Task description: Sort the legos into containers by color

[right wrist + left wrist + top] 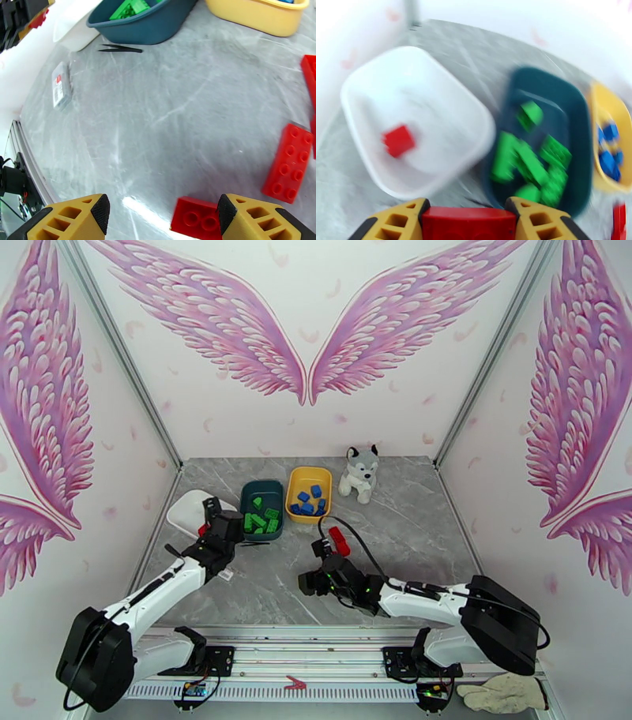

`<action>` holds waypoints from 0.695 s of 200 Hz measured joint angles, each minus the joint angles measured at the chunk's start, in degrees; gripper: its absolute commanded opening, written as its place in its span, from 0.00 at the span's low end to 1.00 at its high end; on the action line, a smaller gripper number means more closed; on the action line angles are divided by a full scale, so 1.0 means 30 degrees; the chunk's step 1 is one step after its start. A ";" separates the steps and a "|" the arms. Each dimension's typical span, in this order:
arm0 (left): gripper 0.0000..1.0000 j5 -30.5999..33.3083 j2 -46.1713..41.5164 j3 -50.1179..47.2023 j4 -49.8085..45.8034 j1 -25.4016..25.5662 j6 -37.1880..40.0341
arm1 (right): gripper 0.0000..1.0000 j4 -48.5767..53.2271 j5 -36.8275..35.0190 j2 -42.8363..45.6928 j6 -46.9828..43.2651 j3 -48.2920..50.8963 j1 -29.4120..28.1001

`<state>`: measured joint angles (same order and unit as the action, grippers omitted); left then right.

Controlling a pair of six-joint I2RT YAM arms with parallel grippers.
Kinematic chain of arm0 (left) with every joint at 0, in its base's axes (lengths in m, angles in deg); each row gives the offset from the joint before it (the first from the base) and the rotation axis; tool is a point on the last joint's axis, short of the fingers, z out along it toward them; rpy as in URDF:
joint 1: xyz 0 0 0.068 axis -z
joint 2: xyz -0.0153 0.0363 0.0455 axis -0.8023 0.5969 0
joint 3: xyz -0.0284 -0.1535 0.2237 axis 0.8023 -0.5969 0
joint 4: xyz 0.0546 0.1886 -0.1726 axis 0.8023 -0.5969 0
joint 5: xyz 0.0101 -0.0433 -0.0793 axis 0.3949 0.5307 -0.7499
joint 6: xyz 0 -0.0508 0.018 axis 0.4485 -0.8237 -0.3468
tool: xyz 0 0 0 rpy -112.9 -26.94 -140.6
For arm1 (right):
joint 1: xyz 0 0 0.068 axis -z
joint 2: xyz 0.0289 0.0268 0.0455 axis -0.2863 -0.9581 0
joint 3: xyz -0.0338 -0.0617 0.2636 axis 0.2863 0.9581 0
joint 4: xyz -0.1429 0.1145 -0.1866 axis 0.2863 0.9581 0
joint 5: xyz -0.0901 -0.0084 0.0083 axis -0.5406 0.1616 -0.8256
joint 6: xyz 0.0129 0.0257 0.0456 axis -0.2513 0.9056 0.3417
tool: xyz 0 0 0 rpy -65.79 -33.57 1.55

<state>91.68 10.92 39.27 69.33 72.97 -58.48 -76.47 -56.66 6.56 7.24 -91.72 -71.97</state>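
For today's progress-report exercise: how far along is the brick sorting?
Done: green bricks in the teal tray, blue bricks in the yellow tray, one red brick in the white tray. In hand: the left hand grips another red brick. Left: loose red bricks, one below the open right hand.

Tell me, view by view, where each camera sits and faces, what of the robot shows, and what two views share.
Top external: fixed above and behind the arms, looking down on the table; both arms, left gripper and right gripper show.
Left wrist: rides the left arm, faces down at the white tray; its fingers clamp a red brick.
Right wrist: rides the right arm, looks low across the table; a second red brick lies between its open fingers.
Shared: both wrist views show the teal tray of green bricks.
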 measured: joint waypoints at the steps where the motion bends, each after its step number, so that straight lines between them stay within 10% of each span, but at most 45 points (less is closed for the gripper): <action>1: 0.49 -0.0022 0.0007 0.0007 0.0015 -0.0073 0.0015 | 0.78 -0.0007 0.0007 -0.0015 0.0000 -0.0015 0.0000; 41: 0.50 -0.1246 0.2033 0.0007 0.0663 -0.3555 0.0561 | 0.78 -0.0219 0.0357 -0.0590 -0.0328 -0.0270 -0.0080; 61: 0.76 -0.1909 0.2863 0.0007 0.0663 -0.4612 0.0656 | 0.78 -0.0233 0.0503 -0.0976 -0.0372 -0.0488 -0.0095; 139: 0.93 -0.3424 0.2164 0.0211 0.0947 -0.3563 0.1297 | 0.83 -0.0211 0.0532 -0.2317 -0.0729 -0.1770 -0.0117</action>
<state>81.41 17.41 39.90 72.17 62.28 -54.59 -77.11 -55.07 -0.39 5.05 -97.03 -72.32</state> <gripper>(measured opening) 0.913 0.816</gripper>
